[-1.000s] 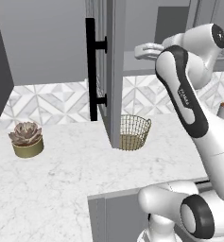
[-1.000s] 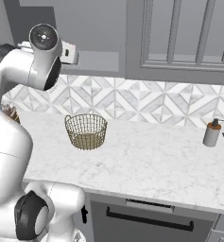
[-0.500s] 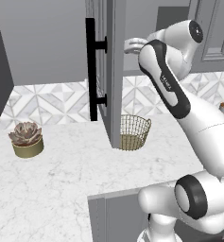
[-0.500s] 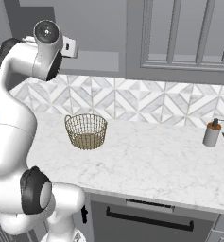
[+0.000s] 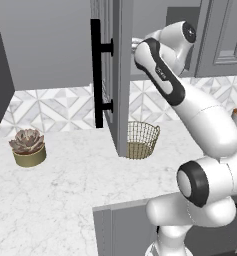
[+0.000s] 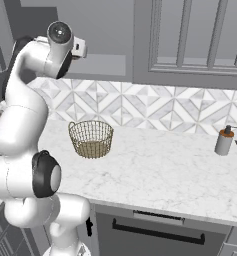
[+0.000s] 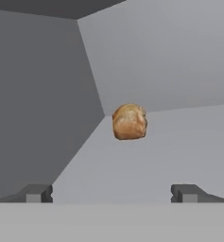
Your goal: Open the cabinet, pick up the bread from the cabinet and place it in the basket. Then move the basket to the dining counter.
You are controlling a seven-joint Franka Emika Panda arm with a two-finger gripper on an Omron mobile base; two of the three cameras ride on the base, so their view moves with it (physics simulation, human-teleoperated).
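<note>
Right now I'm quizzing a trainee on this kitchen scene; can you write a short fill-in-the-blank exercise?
1. The grey glass-paned cabinet door stands ____.
2. The small golden-brown bun sits inside the ____.
3. The two-finger gripper faces the bun with jaws ____.
4. The pale gold wire-mesh basket holds ____.

Missing words: open; cabinet; open; nothing

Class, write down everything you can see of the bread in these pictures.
The bread is a small round bun, golden-brown with a lumpy, crusty-looking surface and paler patches on top. It sits whole on the plain grey floor of the cabinet, near the back corner where two walls meet. Nothing else touches it. The open gripper is short of it, fingertips wide apart, roughly lined up with it.
</note>
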